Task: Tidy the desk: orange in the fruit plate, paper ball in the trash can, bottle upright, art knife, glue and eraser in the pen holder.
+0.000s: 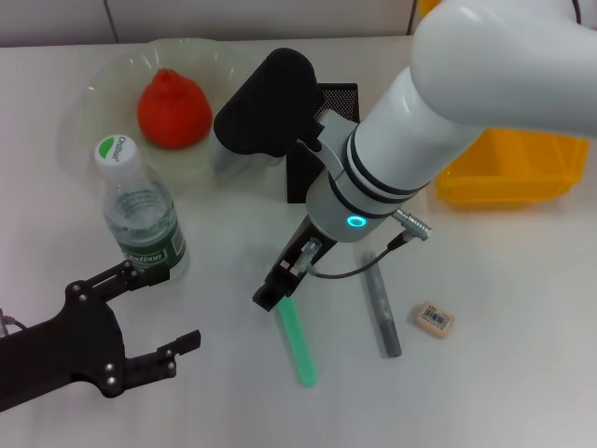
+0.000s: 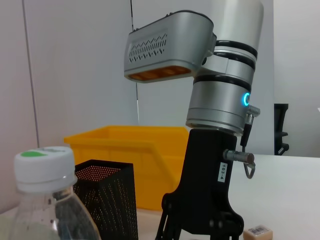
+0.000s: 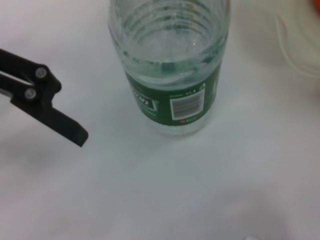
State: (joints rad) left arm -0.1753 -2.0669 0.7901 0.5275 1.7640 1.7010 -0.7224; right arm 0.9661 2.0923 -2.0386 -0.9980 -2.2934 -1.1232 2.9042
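The desk (image 1: pixel 522 373) is a plain white surface filling the head view. In the upper left of that frame the fruit plate (image 1: pixel 98 103) holds the orange (image 1: pixel 173 109), which sits inside it. Just below the plate, at centre left, the bottle (image 1: pixel 142 224) stands upright with its white cap on; the right wrist view shows its green label and barcode close up.

The pen holder (image 1: pixel 308 173) stands at upper centre, largely hidden behind the right arm. The trash can (image 1: pixel 508 168) lies at the right edge, partly covered by the same arm; its contents cannot be made out. No paper ball can be made out in any view.

The right gripper (image 1: pixel 284 285) hangs at the centre of the frame, its tips at the upper end of a green stick-shaped item (image 1: pixel 297 338) lying on the desk. Its fingers are parted, not closed on that item. Just to the right lies a grey stick-shaped item (image 1: pixel 382 306), and beside that, lower right, the eraser (image 1: pixel 435 318) rests flat, apart from both sticks.

The left gripper (image 1: pixel 163 313) occupies the lower left, fingers spread, holding nothing, near the bottle's base but not touching it.
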